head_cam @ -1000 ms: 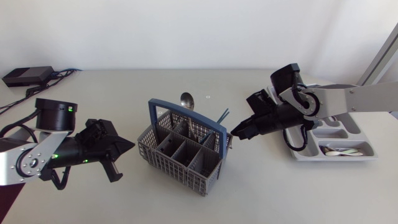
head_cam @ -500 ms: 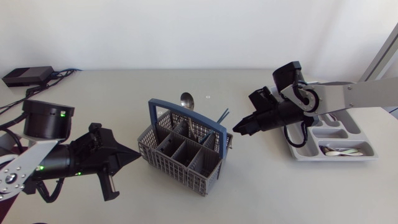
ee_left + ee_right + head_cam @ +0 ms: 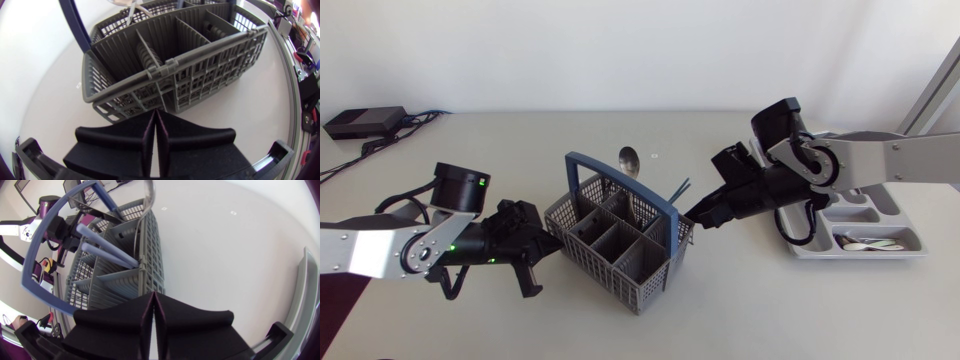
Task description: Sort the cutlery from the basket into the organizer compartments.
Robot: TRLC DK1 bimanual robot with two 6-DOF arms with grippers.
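Middle of the table sits the grey basket (image 3: 588,262); a spoon (image 3: 629,160) and some blue-handled pieces (image 3: 677,187) stick up at its far side; left gripper (image 3: 546,243) is pinched closed on nothing, tips right at the basket's left wall, maybe touching; right gripper (image 3: 696,214) is likewise closed and empty by the right rim; organizer (image 3: 916,243) sits well off to the right.

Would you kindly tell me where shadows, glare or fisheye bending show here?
Head view: soft light, faint shadow beside the basket. Left wrist view: the basket's rim bows, the table edge curves. Right wrist view: the spoon glints, the handle arcs.
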